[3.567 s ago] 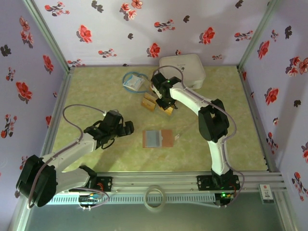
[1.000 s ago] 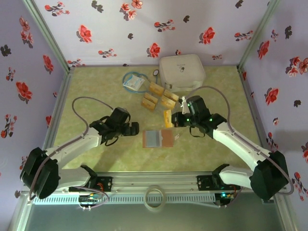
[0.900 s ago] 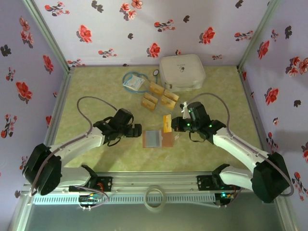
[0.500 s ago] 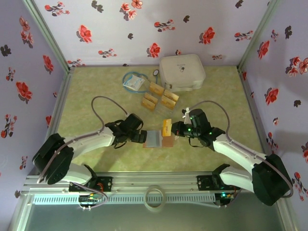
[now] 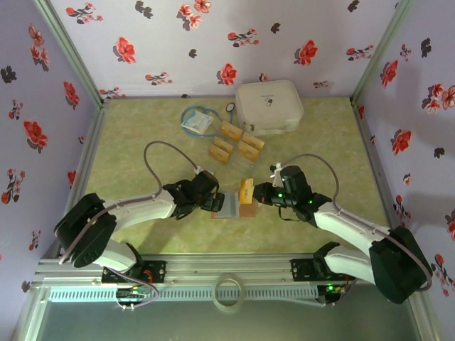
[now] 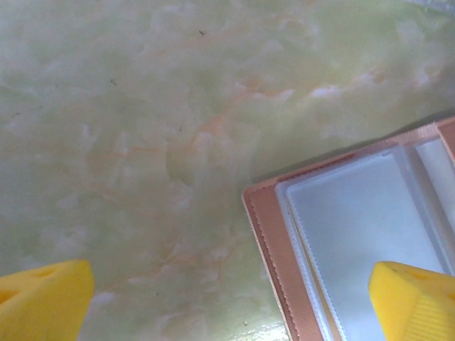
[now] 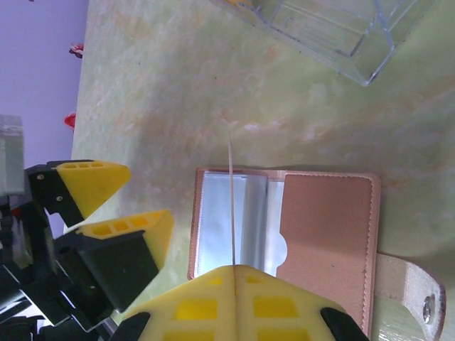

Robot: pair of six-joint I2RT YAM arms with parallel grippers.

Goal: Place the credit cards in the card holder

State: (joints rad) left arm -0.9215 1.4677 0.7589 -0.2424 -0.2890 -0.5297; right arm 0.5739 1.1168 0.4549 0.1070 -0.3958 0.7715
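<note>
The card holder [image 5: 238,206] lies open on the table, grey-blue sleeves on the left and a reddish-brown flap on the right. My right gripper [image 5: 252,192] is shut on one golden-tan credit card [image 5: 247,190], held on edge just above the holder. In the right wrist view the card [image 7: 231,206] is a thin line over the sleeves of the holder [image 7: 327,227], pinched at the gripper [image 7: 233,268]. My left gripper [image 5: 217,201] is open at the holder's left edge. Its fingertips [image 6: 416,302] straddle the holder's corner [image 6: 341,241]. More credit cards [image 5: 234,143] lie behind.
A large white case [image 5: 269,105] stands at the back, with a blue-white packet [image 5: 197,121] to its left. A clear plastic tray [image 7: 334,28] lies just beyond the holder. The holder's strap [image 7: 409,295] sticks out to the right. A tape ring [image 5: 229,290] rests on the front rail.
My right gripper carried one card from the pile over to the holder and has turned it. My left gripper slid right up to the holder's left edge.
</note>
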